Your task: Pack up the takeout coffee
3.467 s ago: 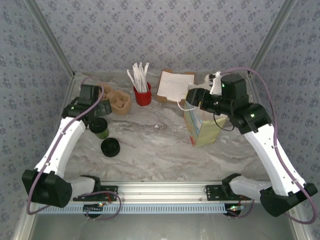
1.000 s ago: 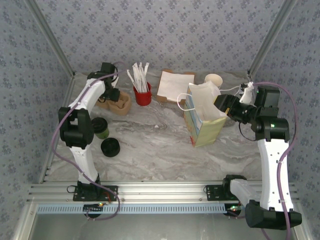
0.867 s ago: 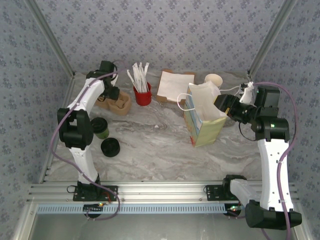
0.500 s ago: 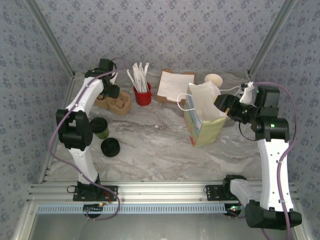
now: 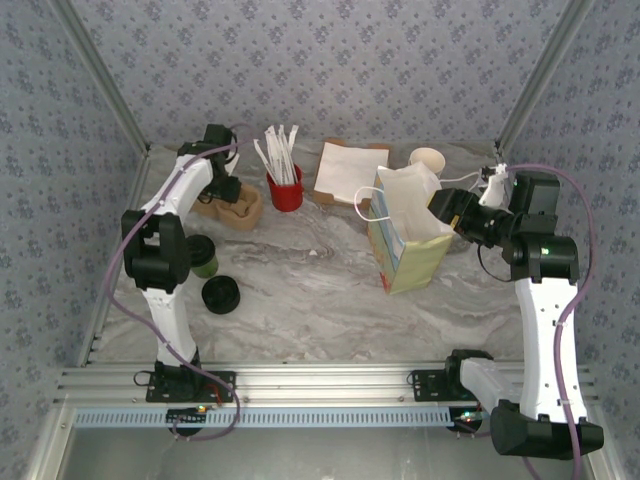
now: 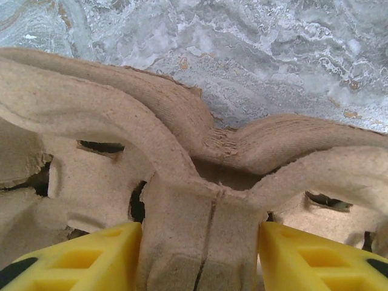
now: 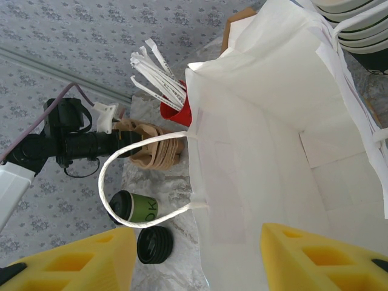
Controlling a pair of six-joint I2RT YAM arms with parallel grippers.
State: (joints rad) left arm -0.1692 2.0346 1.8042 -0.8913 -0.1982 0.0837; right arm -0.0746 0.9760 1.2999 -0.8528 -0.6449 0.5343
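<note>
The takeout coffee (image 5: 205, 260), an olive-green cup with a dark top, stands at the left, partly behind my left arm; it also appears in the right wrist view (image 7: 138, 210). Black lids (image 5: 221, 294) lie in front of it. My left gripper (image 5: 222, 188) is at the back left, away from the cup. Its yellow fingers (image 6: 79, 257) press both sides of the centre post of a brown cardboard cup carrier (image 6: 200, 236). My right gripper (image 7: 197, 260) stands open at the mouth of the white paper bag (image 7: 260, 121), with the bag's edge between its fingers.
The bag (image 5: 405, 240) stands upright right of centre. Behind it are napkins (image 5: 350, 172) and stacked white cups (image 5: 428, 158). A red holder of white sticks (image 5: 285, 190) stands beside the carrier stack (image 5: 240, 208). Bare marble lies in the middle and front.
My left arm left the green cup and reached back to the cardboard carrier, nudging slightly there in the last second. My right arm drew back to the bag's right side and has stayed still since.
</note>
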